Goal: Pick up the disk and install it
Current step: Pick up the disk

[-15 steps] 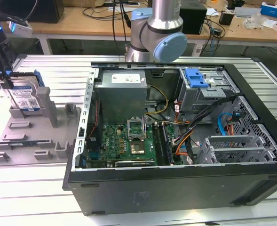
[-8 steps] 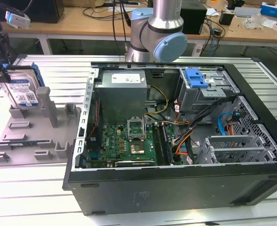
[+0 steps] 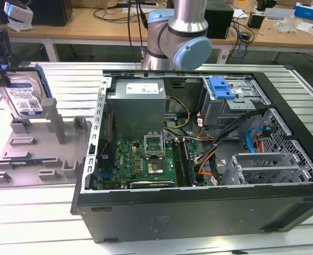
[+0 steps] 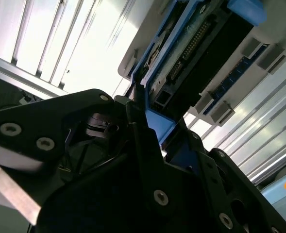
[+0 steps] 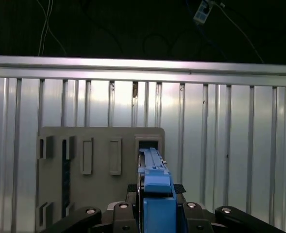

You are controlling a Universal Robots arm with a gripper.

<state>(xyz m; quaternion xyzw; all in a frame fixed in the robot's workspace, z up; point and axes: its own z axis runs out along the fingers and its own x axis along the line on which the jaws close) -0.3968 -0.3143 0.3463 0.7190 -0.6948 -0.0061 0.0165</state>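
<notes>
The gripper (image 5: 155, 201) is clamped on the blue frame edges of the disk (image 3: 22, 95). It holds the disk upright over the grey rack (image 3: 34, 154) on the desk (image 3: 39, 223), at nine o'clock from the open case (image 3: 199, 207) in the exterior view. The disk looks rigid, fairly heavy and shock-sensitive. The frame edges suit gripping, which spares the label and connectors.

A workshop — open computer case (image 3: 199, 212); cabled benches (image 3: 87, 24) (cluttered) behind.
</notes>
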